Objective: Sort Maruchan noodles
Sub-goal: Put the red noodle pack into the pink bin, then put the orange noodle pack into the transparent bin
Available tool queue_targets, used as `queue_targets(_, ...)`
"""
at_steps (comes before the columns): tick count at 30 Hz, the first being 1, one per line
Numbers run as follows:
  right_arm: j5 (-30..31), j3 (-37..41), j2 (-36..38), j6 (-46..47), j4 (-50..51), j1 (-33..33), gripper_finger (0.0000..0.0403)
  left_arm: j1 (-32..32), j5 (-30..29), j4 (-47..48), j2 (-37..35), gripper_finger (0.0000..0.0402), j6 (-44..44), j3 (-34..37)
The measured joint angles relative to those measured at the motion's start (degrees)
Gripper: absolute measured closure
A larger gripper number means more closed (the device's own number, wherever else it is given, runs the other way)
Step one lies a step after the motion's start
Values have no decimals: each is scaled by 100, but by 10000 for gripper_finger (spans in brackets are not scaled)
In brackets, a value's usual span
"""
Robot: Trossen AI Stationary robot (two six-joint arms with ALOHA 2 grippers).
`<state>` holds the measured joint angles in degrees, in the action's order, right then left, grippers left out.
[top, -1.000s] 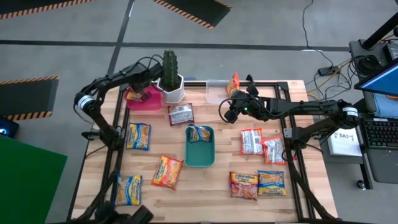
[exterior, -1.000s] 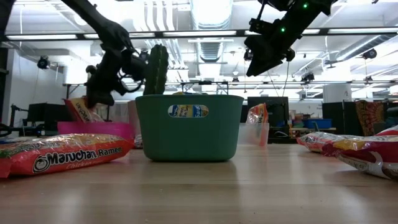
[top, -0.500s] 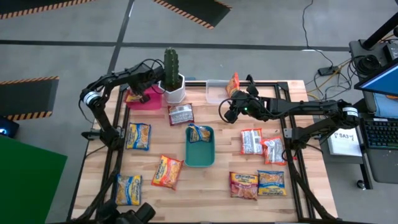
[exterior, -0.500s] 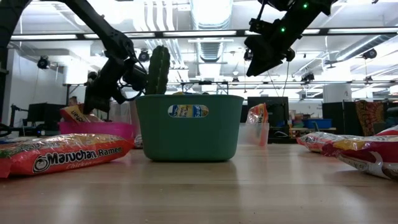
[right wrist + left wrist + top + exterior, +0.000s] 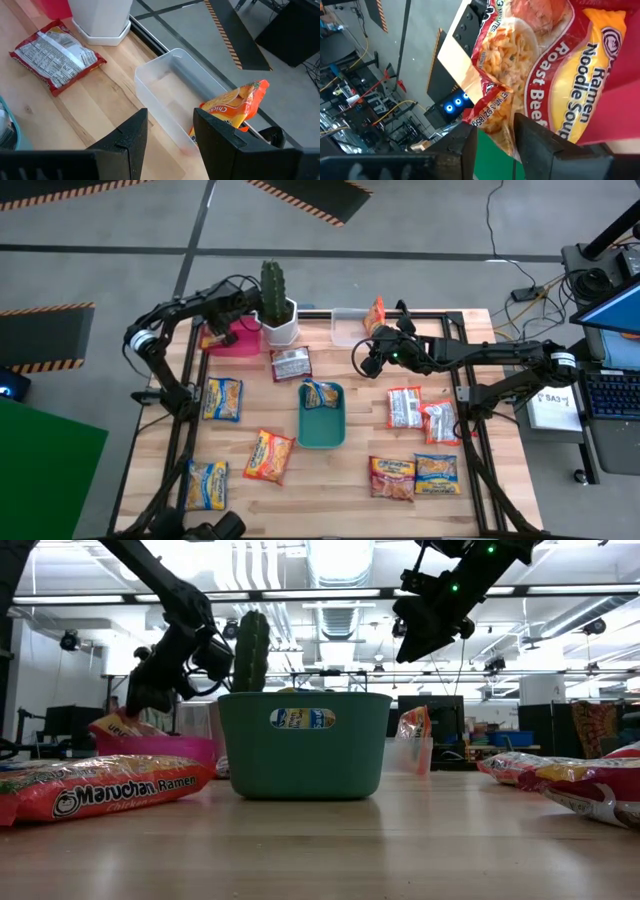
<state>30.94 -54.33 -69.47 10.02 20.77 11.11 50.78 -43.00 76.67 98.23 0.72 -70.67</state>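
Hovering over the pink tray (image 5: 238,343) at eleven o'clock, the left gripper (image 5: 222,327) spreads above a Roast Beef packet (image 5: 540,75) (label legible only by wrist); right gripper (image 5: 372,360) gapes near the clear tray (image 5: 170,100).

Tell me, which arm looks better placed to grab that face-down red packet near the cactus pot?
Probably the right. Its gripper hangs open and empty, and the red packet shows in its wrist view. The left gripper is busy at the pink tray with a Roast Beef packet.
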Motion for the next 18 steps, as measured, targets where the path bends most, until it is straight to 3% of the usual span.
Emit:
queue_targets(12, -2, 0, 0, 4, 0, 0, 255, -89, 157, 294, -606, 285, 271, 0)
queue_targets(18, -3, 0, 0, 63, -2, 0, 255, -266, 329, 599, -1174, 285, 929, 0)
